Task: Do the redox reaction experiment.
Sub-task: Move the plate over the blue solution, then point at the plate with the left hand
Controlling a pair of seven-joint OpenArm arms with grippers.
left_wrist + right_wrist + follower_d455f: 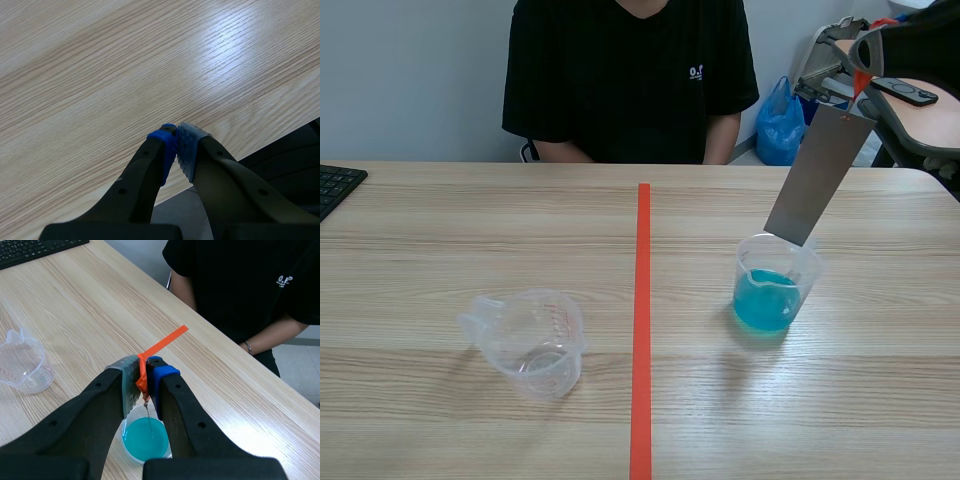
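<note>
Our right fingers (161, 377) are clenched on the orange-taped top of the grey metal strip (820, 175). The strip hangs tilted, its lower end inside the mouth of the beaker of blue liquid (772, 290), which stands on the surface (470, 230) right of the red tape line (642, 300). Left of that line, well apart, sits an empty clear beaker (528, 342). Our left fingers (162, 150) are pressed together on nothing, above the surface's edge. A person (630, 80) in a black shirt sits across from us, and a keyboard (335, 185) lies at the far left.
</note>
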